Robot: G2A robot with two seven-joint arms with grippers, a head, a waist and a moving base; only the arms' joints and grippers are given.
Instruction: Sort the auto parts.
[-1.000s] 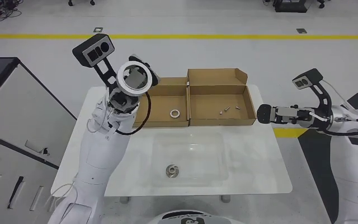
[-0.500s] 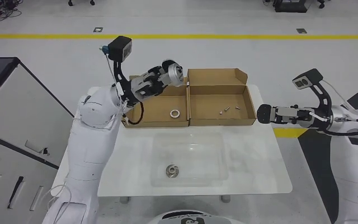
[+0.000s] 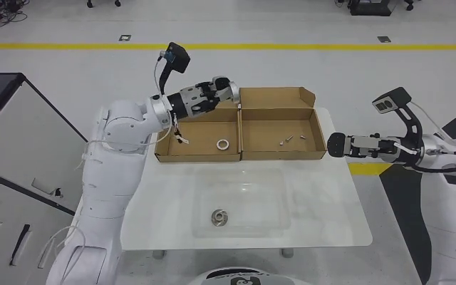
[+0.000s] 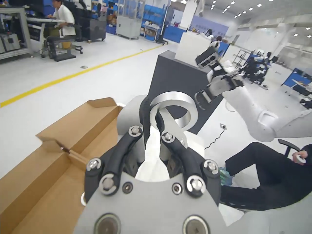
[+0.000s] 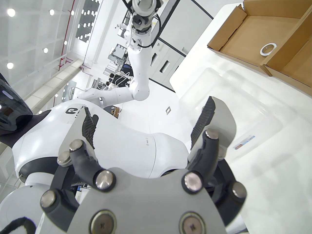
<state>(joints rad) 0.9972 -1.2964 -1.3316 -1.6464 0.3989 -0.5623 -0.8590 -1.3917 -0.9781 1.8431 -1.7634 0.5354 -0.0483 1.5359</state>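
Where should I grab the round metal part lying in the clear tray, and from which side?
Grip it across its outer rim, coming straight down from above. The round metal part lies flat on the floor of the clear tray, so its sides sit low and the tray walls would likely hinder a sideways approach. The right gripper is open and holds nothing.

No print can be read. A small sticker [image 5: 243, 141] with coloured print sits on the rim of the clear tray [image 5: 273, 120], at the right of the right wrist view; its lettering is too small to tell. A yellow line [image 3: 285, 46] crosses the floor [image 3: 299, 21] in the upper part of the top view.
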